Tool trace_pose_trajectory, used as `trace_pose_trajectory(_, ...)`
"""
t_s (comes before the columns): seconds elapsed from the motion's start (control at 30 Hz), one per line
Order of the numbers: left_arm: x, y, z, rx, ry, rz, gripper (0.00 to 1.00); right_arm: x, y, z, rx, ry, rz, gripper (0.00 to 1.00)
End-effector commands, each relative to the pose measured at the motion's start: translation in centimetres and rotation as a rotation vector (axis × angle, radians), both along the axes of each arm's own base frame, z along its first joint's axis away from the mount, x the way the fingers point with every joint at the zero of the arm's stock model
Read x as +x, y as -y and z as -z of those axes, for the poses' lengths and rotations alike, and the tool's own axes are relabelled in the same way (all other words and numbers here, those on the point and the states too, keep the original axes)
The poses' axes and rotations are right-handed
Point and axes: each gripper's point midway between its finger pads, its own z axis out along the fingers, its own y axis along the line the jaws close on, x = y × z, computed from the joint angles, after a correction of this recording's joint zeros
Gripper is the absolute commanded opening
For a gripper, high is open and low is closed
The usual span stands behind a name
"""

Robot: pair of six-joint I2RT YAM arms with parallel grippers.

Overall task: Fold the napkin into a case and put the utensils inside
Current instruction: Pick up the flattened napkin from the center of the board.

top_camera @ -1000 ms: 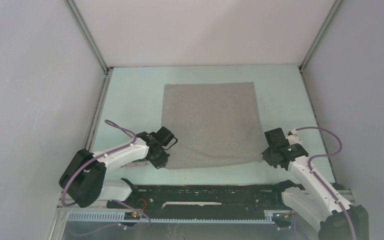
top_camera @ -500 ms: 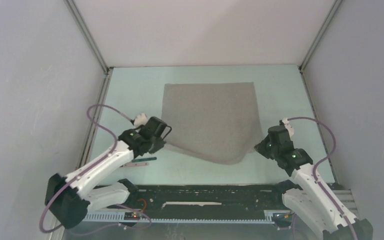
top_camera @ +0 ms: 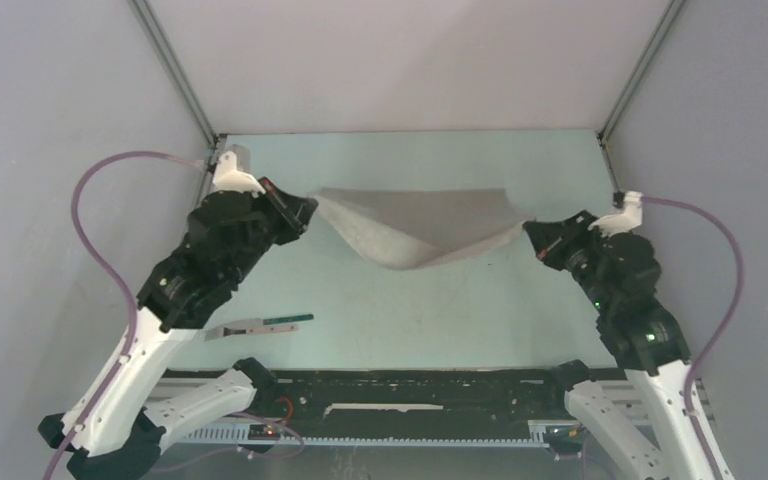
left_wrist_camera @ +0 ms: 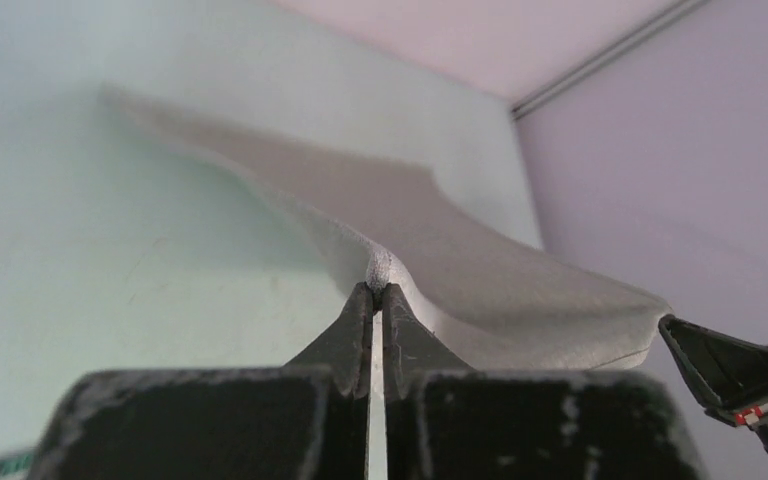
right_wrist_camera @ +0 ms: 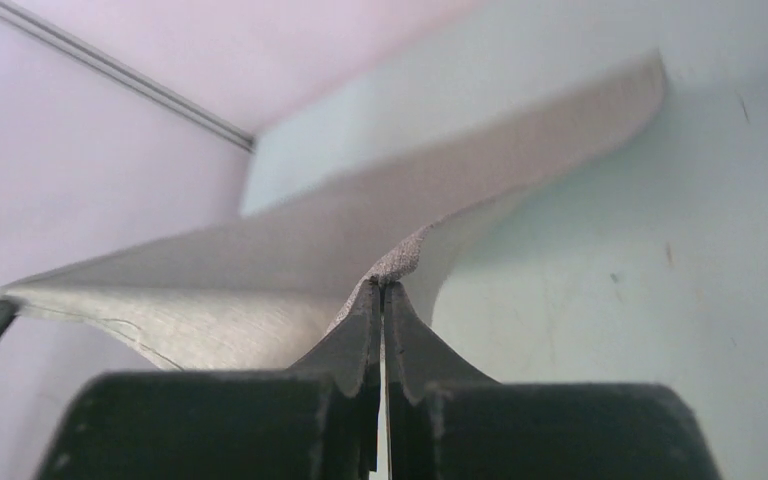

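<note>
Aloft, we pinched the napkin [top_camera: 430, 228] corners with left gripper [top_camera: 306, 211] and right gripper [top_camera: 531, 231], letting it hang slack between them over the table.

Pale green tabletop [top_camera: 410, 310], plain grey walls [top_camera: 400, 60] around it, metal corner struts [top_camera: 174, 72], black rail [top_camera: 410, 383] along the near edge

White shells on the long links of the left arm [top_camera: 125, 385] and right arm [top_camera: 672, 405], with bulky black housings at the joints. Looped along each, a purple cable [top_camera: 77, 200] ending in a white plug near the wrist. Tiny green lights on the right arm's black housings. Black tapered fingers [left_wrist_camera: 345, 340] on the left gripper [left_wrist_camera: 375, 288] and right gripper [right_wrist_camera: 378, 285], scuffed grey along the edges, set on blocky black bodies.
</note>
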Motion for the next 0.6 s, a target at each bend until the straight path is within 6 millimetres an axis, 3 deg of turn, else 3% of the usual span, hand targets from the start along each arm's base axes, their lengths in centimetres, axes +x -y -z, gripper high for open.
trace_pose_trajectory(0.0,-2.2,1.2,-9.8,-0.075,0.274,0.177,0.00,-2.3,0.4,-9.5,-0.001,0.263,-0.043,0.00)
trace_pose_trajectory(0.1,-4.8,1.0,-14.8,-0.169,0.396,0.242,0.00,-5.0,1.1,-14.2,-0.005,0.394,-0.057,0.00)
trace_pose_trajectory(0.17,-6.3,0.7,-17.0,-0.242,0.451,0.269,0.00,-6.9,1.2,-16.7,-0.002,0.472,-0.081,0.00)
trace_pose_trajectory(0.37,-10.0,-1.1,-20.9,-0.447,0.572,0.295,0.00,-11.5,1.3,-21.5,0.025,0.633,-0.142,0.00)
trace_pose_trajectory(0.47,-9.8,-2.1,-21.0,-0.468,0.582,0.240,0.00,-11.2,2.0,-22.1,0.061,0.613,-0.097,0.00)
trace_pose_trajectory(0.57,-7.6,-2.3,-19.3,-0.458,0.518,0.147,0.00,-8.6,3.0,-21.0,0.094,0.523,0.005,0.00)
